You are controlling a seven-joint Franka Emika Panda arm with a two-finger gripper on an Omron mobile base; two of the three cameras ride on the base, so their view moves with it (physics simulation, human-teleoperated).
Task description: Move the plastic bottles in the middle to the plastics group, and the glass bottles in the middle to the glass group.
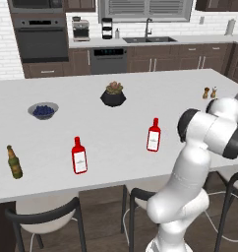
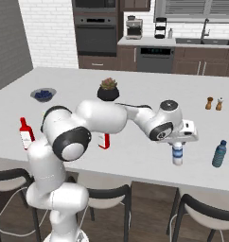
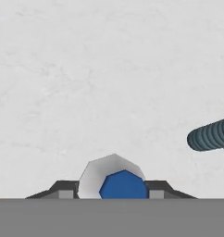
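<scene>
The two-finger gripper (image 2: 177, 144) points straight down over the white marble island counter (image 2: 135, 156), its jaws closed narrow on the top of the small clear plastic bottle with a blue label (image 2: 177, 155). That bottle stands upright at the near right of the counter. In the hand view the bottle (image 3: 118, 181) sits between the two dark fingertips (image 3: 63, 190) — seen from above. Just to its right stands the blue-teal plastic bottle (image 2: 219, 153), upright and apart from it. In the middle of the counter, one red flat-sided glass bottle with a white label (image 1: 153, 135) stands upright. Farther left stand an identical red bottle (image 1: 79, 155) and a slim olive-brown bottle (image 1: 14, 162).
</scene>
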